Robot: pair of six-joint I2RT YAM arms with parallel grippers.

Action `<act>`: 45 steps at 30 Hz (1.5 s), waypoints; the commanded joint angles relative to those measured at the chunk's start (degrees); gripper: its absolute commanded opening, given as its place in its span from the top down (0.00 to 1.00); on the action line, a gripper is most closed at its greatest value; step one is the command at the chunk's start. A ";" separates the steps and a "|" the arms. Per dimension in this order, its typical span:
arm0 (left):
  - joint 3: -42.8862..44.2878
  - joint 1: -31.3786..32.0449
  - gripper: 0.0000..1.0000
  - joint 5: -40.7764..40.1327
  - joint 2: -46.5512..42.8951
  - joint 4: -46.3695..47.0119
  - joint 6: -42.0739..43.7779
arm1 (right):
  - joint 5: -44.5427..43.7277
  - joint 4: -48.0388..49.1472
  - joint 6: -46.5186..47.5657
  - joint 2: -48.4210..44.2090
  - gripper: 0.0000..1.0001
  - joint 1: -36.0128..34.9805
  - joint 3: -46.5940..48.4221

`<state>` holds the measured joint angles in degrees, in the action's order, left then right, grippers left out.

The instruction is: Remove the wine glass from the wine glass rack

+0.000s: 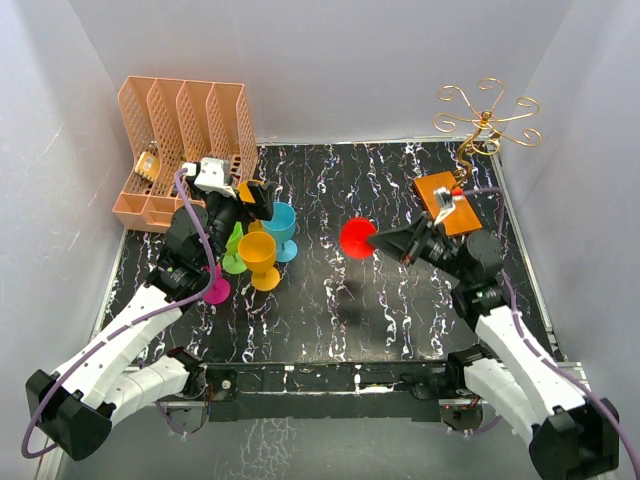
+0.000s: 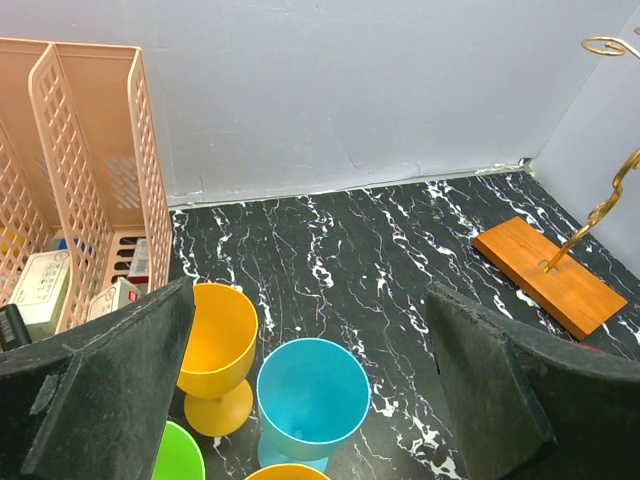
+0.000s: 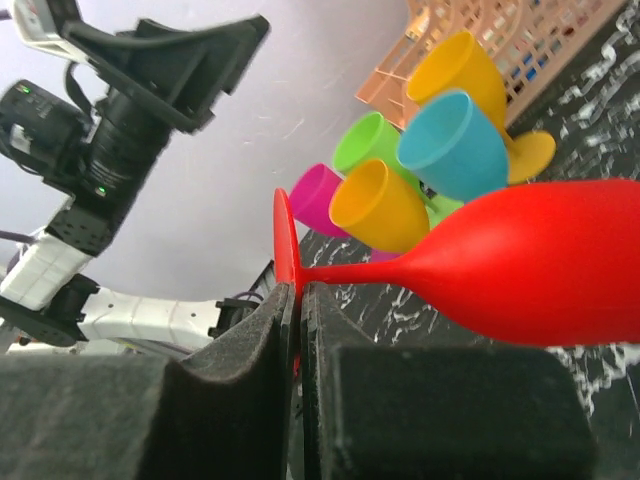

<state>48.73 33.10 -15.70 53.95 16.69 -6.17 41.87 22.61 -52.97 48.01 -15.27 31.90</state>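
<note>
Right wrist view: the right gripper (image 3: 298,300) is seen clamped shut on the flat foot of the red wine glass (image 3: 520,260). The thin red disc is pinched edge-on between the two black foam pads (image 3: 230,360). The glass is held upside down, its stem running straight down from the jaws and its bowl hanging below them.

In the top external view, the glass is found off the wine glass rack (image 1: 447,200) and touched by none of its curled gold wire arms. It is held out in the air to the left of the rack's orange-brown base, near it but apart. Its shadow is cast on the black marbled table (image 1: 330,310).

Farther left of the rack, well apart from it, a blue cup (image 1: 281,226), a yellow cup (image 1: 262,258), a green cup (image 1: 234,260) and a magenta cup (image 1: 213,290) are grouped upright. The left gripper (image 1: 255,200) is held over this group with its jaws spread wide and nothing between them. From its wrist view, the rack's base is seen off to the right. Farthest left of the rack, a peach file organizer (image 1: 180,130) is stood against the back wall.
</note>
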 commanded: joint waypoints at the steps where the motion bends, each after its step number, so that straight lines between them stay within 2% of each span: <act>1: -0.16 -0.23 0.03 -0.76 0.62 1.52 -0.17 | -4.00 6.32 -5.14 -8.42 0.92 0.22 -7.79; 5: 1.67 -0.24 0.03 -5.93 2.25 -1.61 0.46 | -5.49 5.31 -8.92 -13.93 0.92 0.16 -8.07; 9: 5.18 -0.29 0.03 -4.22 2.03 -10.43 -7.14 | -4.68 -1.84 -8.59 -15.20 0.92 0.16 -1.20; 12: 6.58 -0.24 0.03 0.58 0.02 -17.71 -15.91 | -4.06 -4.05 -10.13 -15.22 0.92 0.15 2.75; 15: 7.23 -0.24 0.03 8.48 -3.41 -21.72 -24.40 | -3.86 -2.00 -15.56 -15.29 0.92 0.18 4.12; 21: 8.72 -0.28 0.03 24.84 -5.14 -20.08 -35.04 | -3.98 12.43 -33.03 -14.69 0.93 0.23 4.29; 25: 5.90 -0.31 0.03 37.35 -4.47 -9.11 -42.16 | -6.18 25.23 -43.97 -11.81 0.92 0.15 4.56; 28: 1.41 -0.30 0.03 47.61 -2.25 6.64 -50.53 | -7.09 33.76 -50.25 -8.77 0.92 0.18 5.25; 31: -2.18 -0.31 0.03 53.71 0.54 22.84 -59.59 | -7.15 41.25 -55.54 -5.61 0.92 0.16 5.70; 37: -6.23 -0.23 0.03 57.44 3.84 43.04 -71.09 | -9.09 50.53 -61.96 -2.19 0.92 0.15 2.43; 40: -7.31 -0.23 0.04 57.18 4.25 46.67 -73.84 | -10.04 51.55 -63.21 -1.98 0.92 0.18 0.53; 45: -8.84 -0.23 0.14 56.60 5.56 51.87 -76.95 | -10.55 54.55 -65.48 -0.73 0.92 0.17 -1.73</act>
<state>40.53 33.08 39.62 59.29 57.69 -78.22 33.52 69.71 -114.87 46.70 -15.27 31.31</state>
